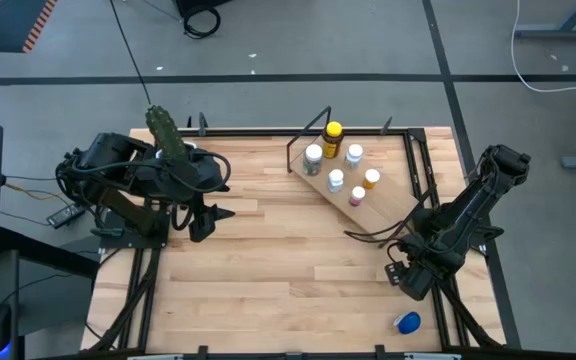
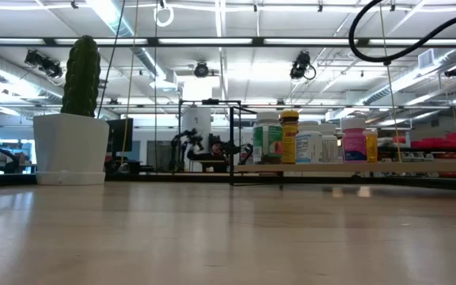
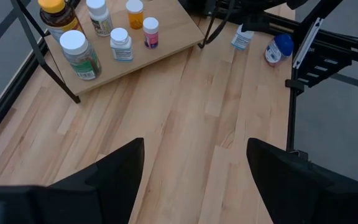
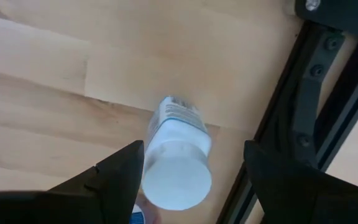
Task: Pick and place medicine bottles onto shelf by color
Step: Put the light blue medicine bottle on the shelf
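The light-wood shelf stands at the table's far right and carries several bottles, among them the yellow-capped one, an orange one and a pink one; they also show in the low view. A white-capped bottle stands upright on the table near the right edge. My right gripper is open above it, one finger on either side of the cap. A blue-capped bottle stands on the table nearer the front. My left gripper is open and empty at the table's left.
A white pot with a green cactus stands at the far left, close by my left arm. The black table frame runs just beside the white-capped bottle. Bare plank tabletop lies between the two arms.
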{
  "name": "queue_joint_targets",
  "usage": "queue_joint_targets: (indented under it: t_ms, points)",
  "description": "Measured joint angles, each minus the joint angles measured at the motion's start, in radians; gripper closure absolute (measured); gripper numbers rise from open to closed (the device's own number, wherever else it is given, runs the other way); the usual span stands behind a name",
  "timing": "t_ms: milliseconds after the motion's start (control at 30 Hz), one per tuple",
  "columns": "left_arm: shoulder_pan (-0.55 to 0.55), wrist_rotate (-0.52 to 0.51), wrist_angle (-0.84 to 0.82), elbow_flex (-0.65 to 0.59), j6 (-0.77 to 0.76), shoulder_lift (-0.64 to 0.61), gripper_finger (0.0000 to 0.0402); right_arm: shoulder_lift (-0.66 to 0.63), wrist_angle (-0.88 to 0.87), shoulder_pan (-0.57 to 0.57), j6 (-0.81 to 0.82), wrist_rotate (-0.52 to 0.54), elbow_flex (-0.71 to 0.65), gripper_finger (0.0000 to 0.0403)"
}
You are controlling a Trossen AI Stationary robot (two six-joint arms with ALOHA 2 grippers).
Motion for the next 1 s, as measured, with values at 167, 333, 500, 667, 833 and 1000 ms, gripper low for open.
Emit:
queue_joint_targets:
  t_ms: [167, 333, 500, 667, 833, 1000]
  points:
    - [0.0, 0.0, 0.0, 0.0, 0.0, 0.0, 0.0113, 0.0, 0.026, 0.0, 0.0, 0.004, 0.0, 0.0121]
    - [0.0, 0.0, 0.0, 0.0, 0.0, 0.0, 0.0113, 0.0, -0.026, 0.0, 0.0, 0.009, 0.0, 0.0121]
    - [0.0, 0.0, 0.0, 0.0, 0.004, 0.0, 0.0113, 0.0, -0.027, 0.0, 0.001, 0.015, -0.001, 0.0121]
    - [0.0, 0.0, 0.0, 0.0, 0.025, 0.0, 0.0113, -0.001, 0.024, -0.001, 0.001, -0.024, -0.081, 0.0132]
    - [-0.007, 0.0, 0.0, 0.0, 0.004, 0.0, 0.0113, -0.001, 0.103, -0.001, 0.001, -0.029, -0.095, 0.0139]
    - [-0.008, 0.001, 0.0, 0.0, 0.003, 0.0, 0.0113, -0.004, 0.142, -0.001, -0.004, -0.041, -0.09, 0.0139]
